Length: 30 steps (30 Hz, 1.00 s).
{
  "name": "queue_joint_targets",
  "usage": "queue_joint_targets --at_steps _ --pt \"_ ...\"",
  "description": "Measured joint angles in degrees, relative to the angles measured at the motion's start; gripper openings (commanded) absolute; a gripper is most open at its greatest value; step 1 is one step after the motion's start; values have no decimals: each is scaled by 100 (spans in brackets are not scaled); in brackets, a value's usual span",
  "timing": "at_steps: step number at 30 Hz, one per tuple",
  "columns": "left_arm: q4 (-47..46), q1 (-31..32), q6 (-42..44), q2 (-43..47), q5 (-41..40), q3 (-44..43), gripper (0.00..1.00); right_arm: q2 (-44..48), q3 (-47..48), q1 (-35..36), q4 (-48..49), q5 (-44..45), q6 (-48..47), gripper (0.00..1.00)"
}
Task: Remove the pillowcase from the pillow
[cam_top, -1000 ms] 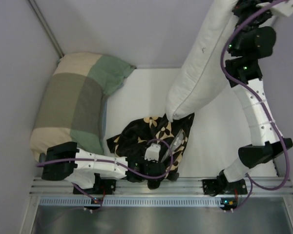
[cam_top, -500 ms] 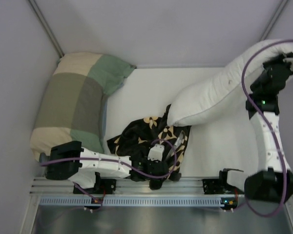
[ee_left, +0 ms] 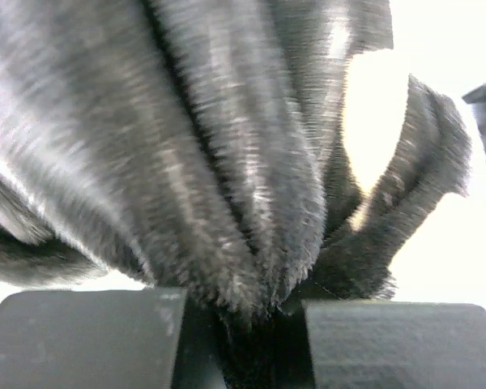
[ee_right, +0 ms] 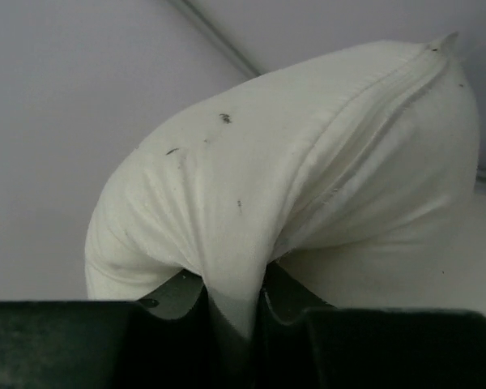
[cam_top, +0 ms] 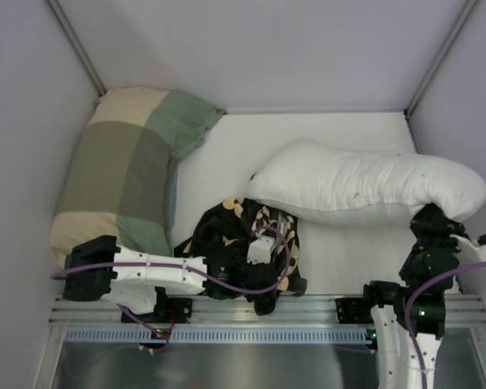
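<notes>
The plain white pillow (cam_top: 364, 182) slants bare over the table's right half, its right end raised, free of its cover. My right gripper (cam_top: 431, 220) is starting to open on a fold of the pillow (ee_right: 324, 186) at its near right end. The black pillowcase (cam_top: 235, 235) with tan flower motifs lies crumpled at the front middle, just left of the pillow's left end. My left gripper (cam_top: 263, 253) is shut on a bunch of the pillowcase (ee_left: 227, 178), whose dark fuzzy fabric fills the left wrist view.
A green, beige and olive patchwork pillow (cam_top: 121, 174) lies along the left wall. Grey walls close in the table on the left, back and right. The metal rail (cam_top: 259, 312) with both arm bases runs along the near edge.
My right arm has swung down and toward the near right, bringing the pillow from hanging upright to slanting over the table, its right end still raised. The pillowcase stays in my left gripper and has bunched slightly left.
</notes>
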<state>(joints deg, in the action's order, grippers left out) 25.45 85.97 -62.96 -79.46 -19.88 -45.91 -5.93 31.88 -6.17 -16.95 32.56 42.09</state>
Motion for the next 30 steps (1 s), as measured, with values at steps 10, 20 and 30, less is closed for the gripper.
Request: queue_joint_targets --at_steps 10,20,30 --pt "-258 -7 177 501 28 39 0 468 726 -11 -3425 -3926 -245 100" --pt "-549 -7 146 452 -24 46 0 448 756 52 -3300 -6852 -98 92" --pt "-754 -7 -2 133 105 214 0 -946 522 57 -1797 -7589 13 82"
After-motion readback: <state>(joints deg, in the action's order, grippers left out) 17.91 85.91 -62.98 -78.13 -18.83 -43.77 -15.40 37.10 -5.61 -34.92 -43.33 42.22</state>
